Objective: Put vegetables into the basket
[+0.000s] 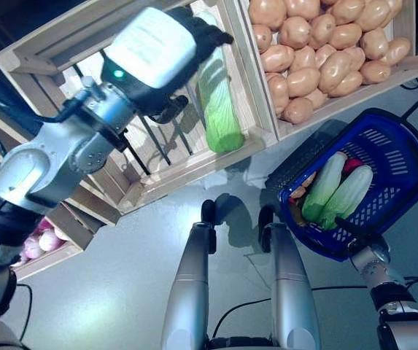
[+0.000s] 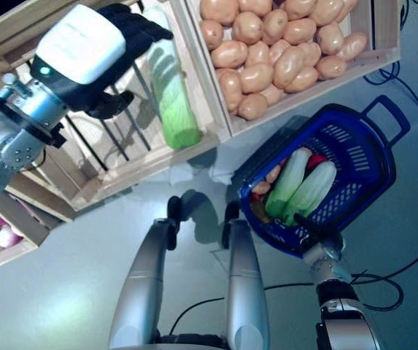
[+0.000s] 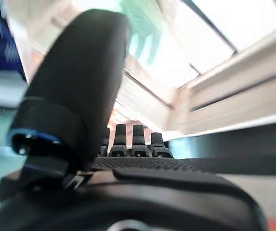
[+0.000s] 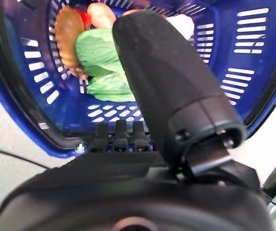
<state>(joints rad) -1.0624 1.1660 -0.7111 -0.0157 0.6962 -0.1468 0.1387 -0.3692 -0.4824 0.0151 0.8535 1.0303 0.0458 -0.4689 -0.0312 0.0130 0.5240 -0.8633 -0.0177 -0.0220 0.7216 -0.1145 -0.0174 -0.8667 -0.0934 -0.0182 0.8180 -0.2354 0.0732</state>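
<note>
My left hand [image 1: 194,36] reaches into a wooden crate [image 1: 187,164] on the stand. Its fingers are straight, over the top end of a long green cabbage [image 1: 219,109] that lies in the crate; I cannot tell whether they touch it. The left wrist view shows its thumb [image 3: 75,82] and straight fingertips [image 3: 128,142]. The blue basket [image 1: 395,146] stands on the floor at the right. In it lie two long green cabbages [image 1: 336,189], a brown potato [image 4: 68,29] and something red [image 4: 84,18]. My right hand [image 1: 351,227] is open at the basket's near rim [image 4: 253,57].
The wooden stand's crates fill the upper part of the eye views, with a second crate [image 1: 413,69] to the right of the cabbage crate and a lower shelf [image 1: 55,255] at the left. Grey floor [image 1: 121,292] lies between the stand and the basket.
</note>
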